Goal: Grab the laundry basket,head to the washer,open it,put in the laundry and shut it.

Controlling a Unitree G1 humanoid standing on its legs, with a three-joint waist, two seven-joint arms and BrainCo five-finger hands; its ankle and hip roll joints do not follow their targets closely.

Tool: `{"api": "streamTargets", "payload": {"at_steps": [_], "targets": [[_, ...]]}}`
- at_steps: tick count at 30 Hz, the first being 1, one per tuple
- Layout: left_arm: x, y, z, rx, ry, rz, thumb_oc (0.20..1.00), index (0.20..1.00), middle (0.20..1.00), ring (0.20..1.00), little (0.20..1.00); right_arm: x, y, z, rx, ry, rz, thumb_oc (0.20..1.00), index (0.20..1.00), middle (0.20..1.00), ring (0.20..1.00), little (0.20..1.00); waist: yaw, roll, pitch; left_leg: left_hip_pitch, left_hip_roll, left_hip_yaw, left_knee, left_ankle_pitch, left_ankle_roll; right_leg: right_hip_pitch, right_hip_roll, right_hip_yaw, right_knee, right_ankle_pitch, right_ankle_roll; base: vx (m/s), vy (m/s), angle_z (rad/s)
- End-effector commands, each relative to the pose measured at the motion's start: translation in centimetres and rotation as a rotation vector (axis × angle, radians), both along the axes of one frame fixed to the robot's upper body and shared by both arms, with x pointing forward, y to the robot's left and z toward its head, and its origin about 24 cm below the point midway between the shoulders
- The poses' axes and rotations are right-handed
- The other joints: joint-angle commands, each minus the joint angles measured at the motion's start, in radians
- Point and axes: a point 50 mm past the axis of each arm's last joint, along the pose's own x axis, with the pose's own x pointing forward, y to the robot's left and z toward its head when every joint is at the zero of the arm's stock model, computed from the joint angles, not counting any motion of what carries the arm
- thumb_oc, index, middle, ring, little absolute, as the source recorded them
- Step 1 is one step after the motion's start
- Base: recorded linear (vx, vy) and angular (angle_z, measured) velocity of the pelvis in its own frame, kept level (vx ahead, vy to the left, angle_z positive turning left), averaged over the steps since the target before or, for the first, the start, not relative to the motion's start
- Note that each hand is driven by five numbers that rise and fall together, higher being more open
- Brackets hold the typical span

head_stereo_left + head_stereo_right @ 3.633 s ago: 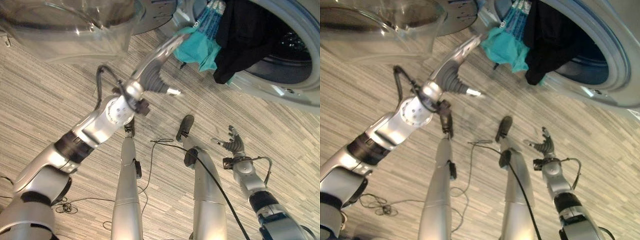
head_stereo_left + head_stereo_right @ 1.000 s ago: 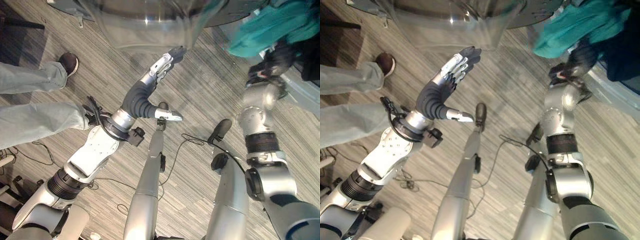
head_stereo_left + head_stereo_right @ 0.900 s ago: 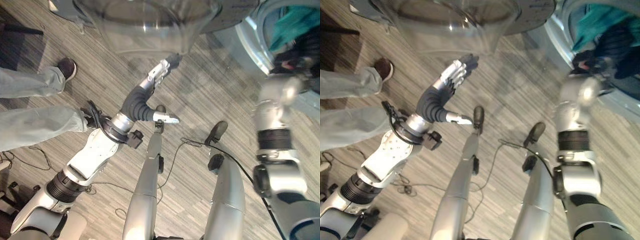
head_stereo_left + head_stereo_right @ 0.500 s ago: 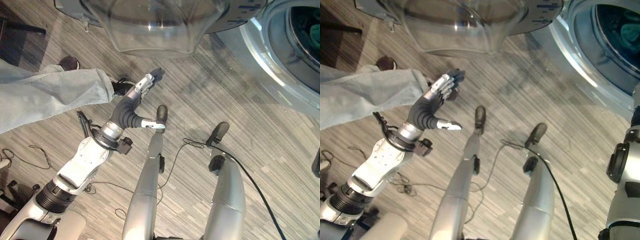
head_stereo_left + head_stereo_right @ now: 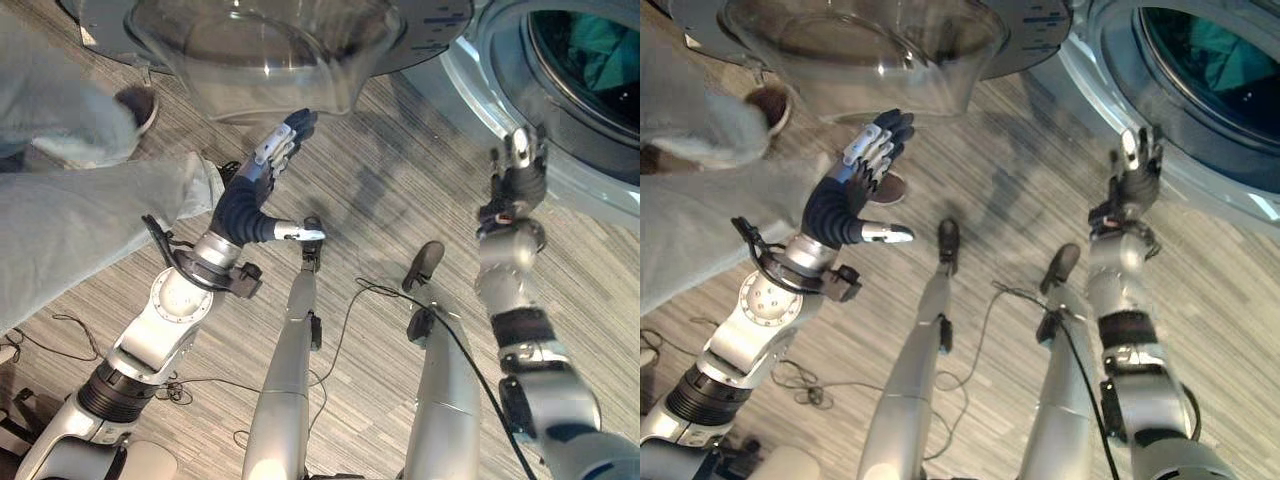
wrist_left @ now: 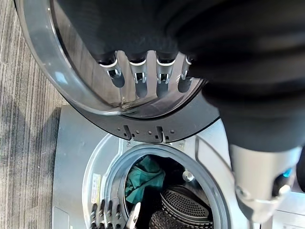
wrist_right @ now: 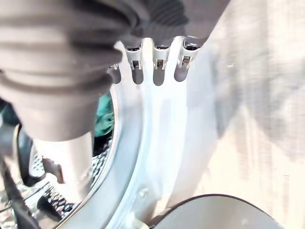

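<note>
Laundry [image 6: 144,177], teal, lies inside the washer [image 5: 480,90] drum; no legible writing. My left hand [image 5: 262,175], fingers straight, is just under the washer's open door [image 5: 262,45]. My right hand [image 5: 1133,178], earlier gone, is back, fingers straight, empty, beside the washer's rim.

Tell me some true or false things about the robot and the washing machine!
1. The washer door is open. True.
2. The teal laundry lies on the floor. False: it is inside the washer drum.
3. The right hand is holding a black shirt. False: its fingers are straight and hold nothing.
4. The left hand is raised near the door's rim with straight fingers. True.
5. A person's leg shows beside the robot's left arm. True.
</note>
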Motion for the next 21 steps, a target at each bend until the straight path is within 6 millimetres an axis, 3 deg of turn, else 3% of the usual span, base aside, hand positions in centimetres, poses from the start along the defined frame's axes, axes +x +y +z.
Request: {"api": "streamTargets", "payload": {"at_steps": [1, 5, 6, 7, 8, 10, 11, 13, 17, 21], "targets": [[-1.3, -0.6, 0.0, 0.001, -0.053, -0.038, 1.0, 1.0, 1.0, 1.0, 1.0, -1.1, 0.8, -0.5, 0.057, -0.106, 0.063, 1.0, 1.0, 1.0, 1.0, 1.0, 0.013, -0.047, -0.029, 0.064, 0.015, 0.054, 0.138, -0.295, -0.038, 0.117, 0.029, 0.011, -0.293, 0.074, 0.081, -0.01, 0.049, -0.01], [-1.2, -0.8, -0.4, 0.0, -0.037, -0.039, 1.0, 1.0, 1.0, 1.0, 1.0, -2.2, 2.0, -4.0, 0.104, -0.026, 0.1, 1.0, 1.0, 1.0, 1.0, 1.0, -0.004, -0.061, -0.033, 0.074, 0.013, 0.062, 0.151, -0.306, -0.032, 0.134, 0.027, 0.015, -0.302, 0.086, 0.084, 0.0, 0.065, -0.01], [-1.2, -0.8, -0.6, -0.003, -0.028, -0.039, 1.0, 1.0, 1.0, 1.0, 1.0, -2.7, 2.2, -6.1, 0.097, 0.049, 0.108, 1.0, 1.0, 1.0, 1.0, 1.0, -0.014, -0.065, -0.037, 0.084, 0.012, 0.066, 0.157, -0.309, -0.029, 0.148, 0.026, 0.018, -0.307, 0.092, 0.085, 0.0, 0.062, -0.02], [-1.2, -0.8, -0.6, -0.003, -0.027, -0.038, 1.0, 1.0, 1.0, 1.0, 1.0, -2.8, 2.2, -6.1, 0.097, 0.05, 0.108, 1.0, 1.0, 1.0, 1.0, 1.0, -0.015, -0.066, -0.037, 0.086, 0.012, 0.066, 0.158, -0.31, -0.029, 0.15, 0.026, 0.018, -0.308, 0.092, 0.085, -0.01, 0.098, -0.05], [-1.1, -0.8, -0.9, -0.006, -0.014, -0.037, 1.0, 1.0, 1.0, 1.0, 1.0, -3.4, 2.5, -8.3, 0.081, 0.134, 0.126, 1.0, 1.0, 1.0, 1.0, 1.0, -0.022, -0.071, -0.041, 0.103, 0.013, 0.072, 0.162, -0.312, -0.027, 0.174, 0.024, 0.017, -0.313, 0.098, 0.086, -0.01, 0.052, -0.05], [-1.1, -0.8, -1.0, -0.006, -0.012, -0.036, 1.0, 1.0, 1.0, 1.0, 1.0, -3.5, 2.6, -8.4, 0.081, 0.137, 0.127, 1.0, 1.0, 1.0, 1.0, 1.0, -0.023, -0.071, -0.04, 0.107, 0.013, 0.072, 0.161, -0.313, -0.026, 0.179, 0.024, 0.017, -0.316, 0.099, 0.087, -0.01, 0.047, -0.06], [-1.0, -0.8, -1.5, -0.004, 0.013, -0.032, 1.0, 1.0, 1.0, 1.0, 1.0, -4.4, 3.0, -10.8, 0.073, 0.232, 0.152, 1.0, 1.0, 1.0, 1.0, 1.0, -0.034, -0.08, -0.047, 0.141, 0.01, 0.076, 0.165, -0.316, -0.022, 0.222, 0.024, 0.015, -0.334, 0.111, 0.087, -0.01, 0.043, -0.08], [-0.9, -0.7, -1.9, 0.003, 0.029, -0.027, 1.0, 1.0, 1.0, 1.0, 1.0, -5.0, 3.0, -12.1, 0.065, 0.283, 0.159, 1.0, 1.0, 1.0, 1.0, 1.0, -0.038, -0.083, -0.051, 0.162, 0.009, 0.079, 0.164, -0.319, -0.021, 0.25, 0.024, 0.012, -0.346, 0.117, 0.089, -0.02, 0.068, -0.07], [-0.7, 0.6, -4.2, 0.048, 0.125, 0.009, 1.0, 1.0, 1.0, 1.0, 1.0, -8.9, 3.0, -18.6, 0.024, 0.564, 0.217, 1.0, 1.0, 1.0, 1.0, 1.0, -0.056, -0.101, -0.067, 0.309, -0.004, 0.09, 0.165, -0.337, -0.014, 0.431, 0.025, 0.001, -0.413, 0.151, 0.096, -0.02, 0.114, -0.06], [-0.7, 1.2, -6.0, 0.068, 0.205, 0.026, 1.0, 1.0, 1.0, 1.0, 1.0, -11.0, 2.7, -21.1, 0.027, 0.674, 0.23, 1.0, 1.0, 1.0, 1.0, 1.0, -0.064, -0.109, -0.083, 0.407, -0.005, 0.094, 0.158, -0.348, -0.01, 0.538, 0.023, -0.005, -0.437, 0.159, 0.104, 0.0, 0.102, -0.15]]}}
